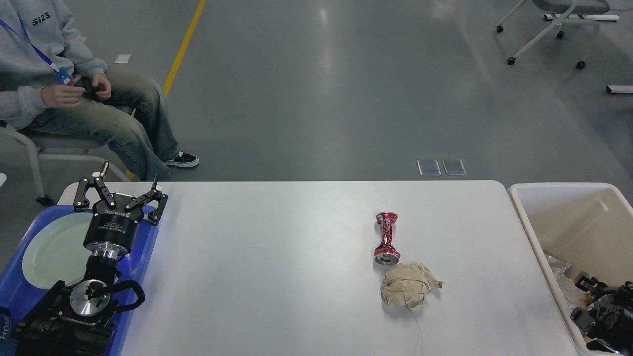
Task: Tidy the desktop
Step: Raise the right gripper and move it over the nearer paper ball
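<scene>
White desktop (277,277) spans centre of view. Crushed red can (386,238) lies on it, touching crumpled brown paper ball (409,291) on its near side; both well right of left gripper (127,187), well left of right gripper (586,284). Left gripper fingers spread wide, holding nothing, over blue tray (138,267) with pale green plate (54,249) just to its left. Right gripper sits low inside beige bin (524,217) at desktop's right end; dark, partly cut off, jaw state cannot be told.
</scene>
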{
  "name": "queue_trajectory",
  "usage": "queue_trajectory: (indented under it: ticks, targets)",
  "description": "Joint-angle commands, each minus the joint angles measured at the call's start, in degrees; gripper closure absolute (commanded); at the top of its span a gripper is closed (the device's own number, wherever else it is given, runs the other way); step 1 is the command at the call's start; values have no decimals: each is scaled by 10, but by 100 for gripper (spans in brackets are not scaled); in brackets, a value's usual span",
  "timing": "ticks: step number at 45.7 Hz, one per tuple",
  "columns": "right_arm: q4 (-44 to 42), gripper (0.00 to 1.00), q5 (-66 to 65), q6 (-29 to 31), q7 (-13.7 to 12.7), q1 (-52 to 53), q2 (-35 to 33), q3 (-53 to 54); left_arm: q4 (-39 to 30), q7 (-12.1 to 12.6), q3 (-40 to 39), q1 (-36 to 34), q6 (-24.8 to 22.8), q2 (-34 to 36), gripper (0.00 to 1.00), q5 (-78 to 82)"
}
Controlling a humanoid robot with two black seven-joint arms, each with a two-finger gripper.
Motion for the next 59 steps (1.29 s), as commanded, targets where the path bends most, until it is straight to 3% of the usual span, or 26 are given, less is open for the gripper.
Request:
queue_trajectory:
  ticks: [1, 18, 27, 33, 37, 43, 50, 59]
  targets:
    - [55, 0, -7, 50, 0, 35, -56, 1, 0, 0, 0, 0, 0, 0, 4, 0]
    - [305, 0, -152, 351, -6, 322, -230, -15, 0, 0, 0, 0, 0, 0, 4, 0]
    - [426, 0, -158, 541, -7, 574, -234, -148, 0, 0, 0, 0, 0, 0, 4, 0]
    - [490, 0, -156, 647, -23, 703, -212, -163, 0, 0, 0, 0, 0, 0, 4, 0]
    - [538, 0, -121, 653, -37, 786, -210, -176, 0, 0, 0, 0, 0, -1, 4, 0]
    - [620, 0, 9, 653, -35, 936, -190, -241, 0, 0, 0, 0, 0, 1, 4, 0]
    - [662, 0, 126, 653, -35, 1066, -68, -350, 0, 0, 0, 0, 0, 0, 4, 0]
    - [741, 1, 157, 649, -37, 1158, 14, -404, 1, 0, 0, 0, 0, -1, 4, 0]
